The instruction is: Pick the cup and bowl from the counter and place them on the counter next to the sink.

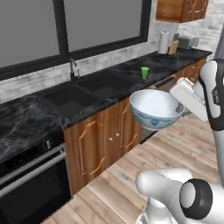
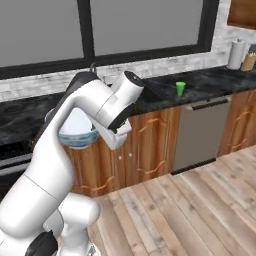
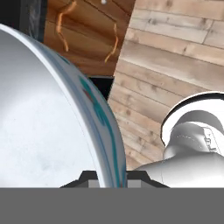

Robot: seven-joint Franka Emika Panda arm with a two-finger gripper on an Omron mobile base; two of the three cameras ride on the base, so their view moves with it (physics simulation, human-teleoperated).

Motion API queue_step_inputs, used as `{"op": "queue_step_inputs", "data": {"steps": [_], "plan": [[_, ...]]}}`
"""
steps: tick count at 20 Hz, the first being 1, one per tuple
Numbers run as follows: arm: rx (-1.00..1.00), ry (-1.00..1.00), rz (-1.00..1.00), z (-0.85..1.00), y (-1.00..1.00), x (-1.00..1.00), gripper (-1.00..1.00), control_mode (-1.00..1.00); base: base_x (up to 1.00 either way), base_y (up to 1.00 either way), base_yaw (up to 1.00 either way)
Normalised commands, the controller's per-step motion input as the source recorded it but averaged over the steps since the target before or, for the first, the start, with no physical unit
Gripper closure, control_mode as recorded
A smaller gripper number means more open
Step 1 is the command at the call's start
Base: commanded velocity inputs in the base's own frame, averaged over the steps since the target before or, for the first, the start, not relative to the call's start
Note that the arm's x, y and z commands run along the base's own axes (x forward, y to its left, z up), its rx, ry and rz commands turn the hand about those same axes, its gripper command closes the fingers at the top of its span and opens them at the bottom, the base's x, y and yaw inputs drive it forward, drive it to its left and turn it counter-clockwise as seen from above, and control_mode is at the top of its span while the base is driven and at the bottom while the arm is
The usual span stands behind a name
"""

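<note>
The white bowl (image 1: 154,109) with a blue pattern hangs in the air in front of the wooden cabinet fronts, above counter height and tilted. My gripper (image 3: 112,177) is shut on the bowl's rim (image 3: 105,131), one finger on each side of the wall. In the right base view the bowl (image 2: 77,134) peeks out behind my arm. The small green cup (image 1: 144,72) stands upright on the black marble counter (image 1: 26,118) to the right of the black sink (image 1: 83,91). From the right base view, the cup (image 2: 180,88) stands far from the gripper.
A dark faucet (image 1: 73,68) rises behind the sink. A paper towel roll (image 1: 164,42) and a knife block (image 1: 173,47) stand at the counter's far right. A dishwasher front (image 2: 200,132) sits under the cup. An oven (image 1: 30,179) is at the left. Wooden floor lies in front.
</note>
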Motion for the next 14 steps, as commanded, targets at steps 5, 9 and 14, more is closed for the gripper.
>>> {"op": "queue_step_inputs", "data": {"steps": [5,9,14], "plan": [[0.00,0.00,0.00,0.00,0.00,0.00,1.00,1.00,0.65,0.04,0.77],[0.00,0.00,0.00,0.00,0.00,0.00,1.00,1.00,0.93,-0.40,0.60],[0.00,0.00,0.00,0.00,0.00,0.00,1.00,1.00,0.84,-0.51,0.36]]}}
